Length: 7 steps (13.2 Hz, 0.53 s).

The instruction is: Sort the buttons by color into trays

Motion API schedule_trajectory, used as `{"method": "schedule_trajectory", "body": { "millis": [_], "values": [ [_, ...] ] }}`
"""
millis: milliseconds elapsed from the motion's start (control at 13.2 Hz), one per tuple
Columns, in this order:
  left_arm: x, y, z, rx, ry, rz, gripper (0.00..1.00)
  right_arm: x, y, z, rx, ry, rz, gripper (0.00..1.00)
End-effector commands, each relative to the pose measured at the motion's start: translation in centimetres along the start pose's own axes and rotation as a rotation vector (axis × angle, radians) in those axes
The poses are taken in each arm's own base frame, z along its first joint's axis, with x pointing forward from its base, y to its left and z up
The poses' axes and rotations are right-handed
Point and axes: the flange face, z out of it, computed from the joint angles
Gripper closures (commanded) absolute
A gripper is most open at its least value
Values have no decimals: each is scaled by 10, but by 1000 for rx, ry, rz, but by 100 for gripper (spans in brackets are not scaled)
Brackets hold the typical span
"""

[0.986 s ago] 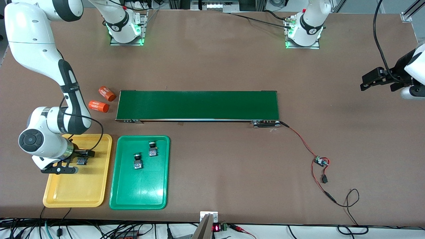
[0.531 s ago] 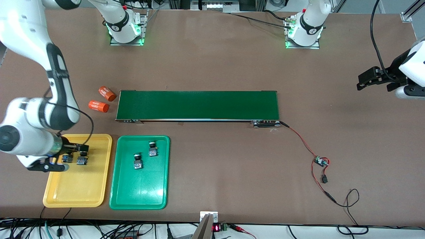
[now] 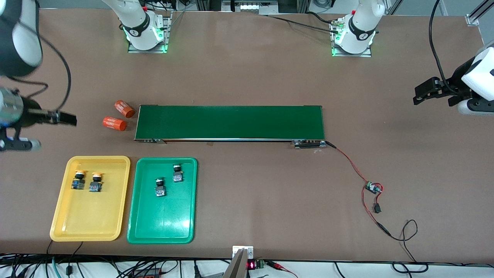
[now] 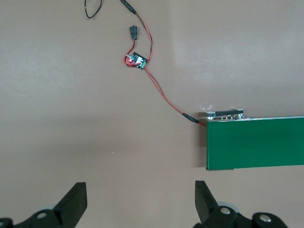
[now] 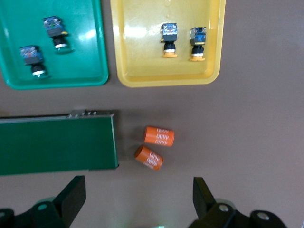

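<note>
Two yellow-orange buttons [image 3: 78,180] [image 3: 95,182] lie side by side in the yellow tray [image 3: 90,216]. Two green buttons [image 3: 159,187] [image 3: 177,173] lie in the green tray [image 3: 162,220]. My right gripper [image 3: 63,117] is open and empty, up over bare table beside two orange cylinders. Its wrist view shows the gripper [image 5: 137,199], the yellow tray [image 5: 142,71], the green tray [image 5: 76,66] and all the buttons. My left gripper [image 3: 420,94] waits open and empty over the left arm's end of the table; in its own view it [image 4: 140,202] is above bare table.
A long dark-green conveyor belt [image 3: 229,122] lies across the middle. Two orange cylinders [image 3: 124,109] [image 3: 114,123] lie at its end toward the right arm. A red-and-black wire with a small circuit board [image 3: 373,188] runs from its other end.
My right gripper let go of a yellow-orange button in the yellow tray, then rose and drew back off the tray toward the cylinders. The left arm shifted only slightly.
</note>
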Motion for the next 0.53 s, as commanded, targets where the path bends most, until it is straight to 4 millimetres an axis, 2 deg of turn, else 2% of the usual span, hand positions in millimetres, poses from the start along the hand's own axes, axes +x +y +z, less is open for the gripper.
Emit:
{"method": "schedule_trajectory", "body": {
  "millis": [0,76,152,228,379,455],
  "values": [
    [-4,-3,-6,14,14,-11,0,-45,9,-22,38,29,3,0],
    [-3,-4,-6,14,20,-13,0,-62,22,-27,52,38,21,0],
    [-3,-4,-7,14,22,-13,0,-76,34,-24,58,30,41,0],
    [-3,-4,-7,14,22,-13,0,-86,36,-15,59,19,44,0],
    [-3,-4,-7,14,24,-13,0,-82,36,4,58,-24,49,0],
    [-2,-4,-7,14,31,-13,0,-80,35,4,55,-18,56,0]
  ]
}}
